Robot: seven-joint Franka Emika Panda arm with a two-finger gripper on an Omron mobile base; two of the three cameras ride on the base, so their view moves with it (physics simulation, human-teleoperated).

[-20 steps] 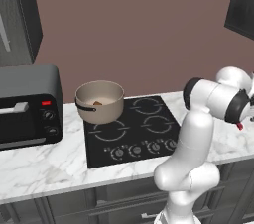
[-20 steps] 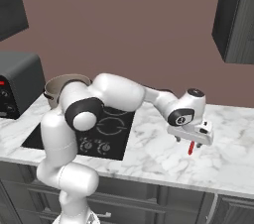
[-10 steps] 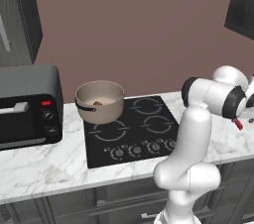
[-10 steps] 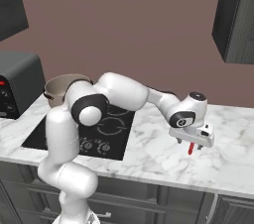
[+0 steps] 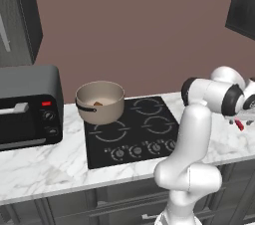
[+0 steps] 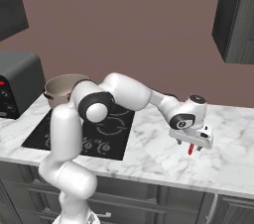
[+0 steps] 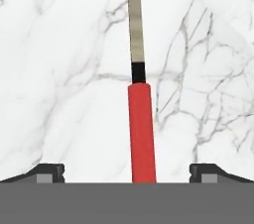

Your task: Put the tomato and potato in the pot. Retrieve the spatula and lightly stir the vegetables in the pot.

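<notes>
Left base view. Pot [image 5: 100,101]: round beige saucepan with a dark handle toward the viewer, standing on the rear left part of the black cooktop [image 5: 130,130], beside the toaster oven [image 5: 29,106]. Potato [image 5: 98,103]: small brown lump visible inside the pot. Arm reaches out to the right over the marble counter [image 5: 45,169]; a short piece of the spatula [image 5: 239,125], red, shows just under the hand at the right edge.

Right base view. Gripper [image 6: 194,144]: low over the counter, well to the right of the cooktop, pointing down. Spatula's red handle shows between and below the fingers, its end slanting down toward the front of the counter. Whether the fingers touch it cannot be told here.

Hand view. Spatula lies flat on the white marble, long axis running straight up the picture. Red handle at the near end, midway between the two finger tips; a short black collar next; then a slim grey-tan shaft running away past the top edge, head out of frame. Fingers stand wide apart, clear of the handle on both sides, nothing grasped.
</notes>
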